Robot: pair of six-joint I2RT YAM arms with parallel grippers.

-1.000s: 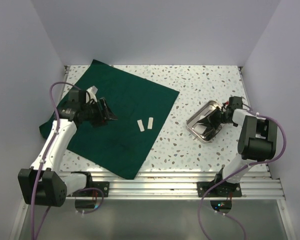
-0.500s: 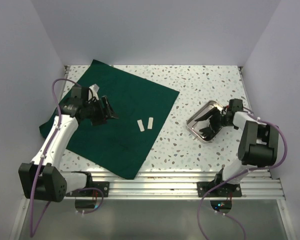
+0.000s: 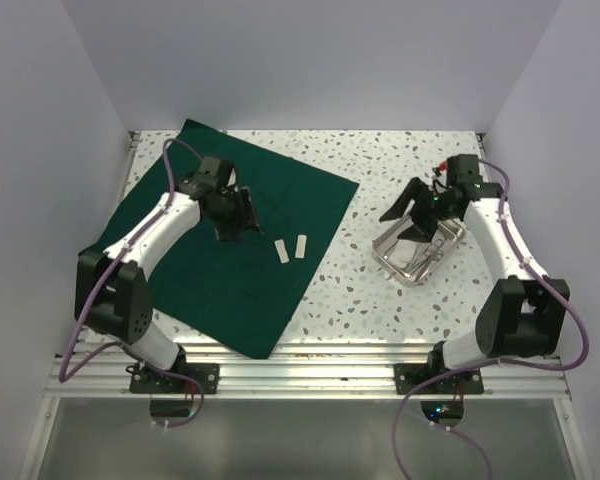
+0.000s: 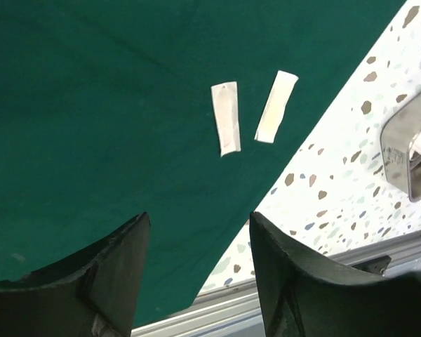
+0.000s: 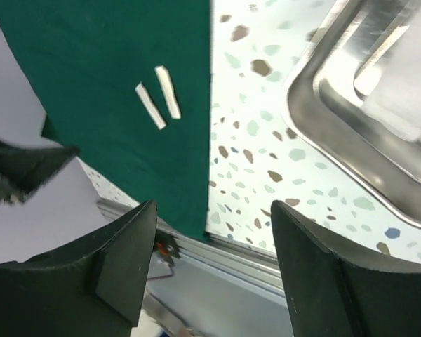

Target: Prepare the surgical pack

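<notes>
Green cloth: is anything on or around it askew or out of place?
Yes. The dark green cloth lies skewed to the table edges, and its near corner reaches onto the front rail. The steel tray sits off the cloth, also turned at an angle. The two white strips lie close to the cloth's edge facing it.

Speckled tabletop point(image 3: 400, 160), aluminium rail point(image 3: 310, 375) along near edge

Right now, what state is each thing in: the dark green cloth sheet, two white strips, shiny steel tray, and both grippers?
dark green cloth sheet: spread flat on the table.
two white strips: loose, side by side on the cloth near its right edge.
shiny steel tray: upright on the table, off the cloth.
left gripper: open, empty, over the cloth.
right gripper: open, empty, by the tray.
</notes>
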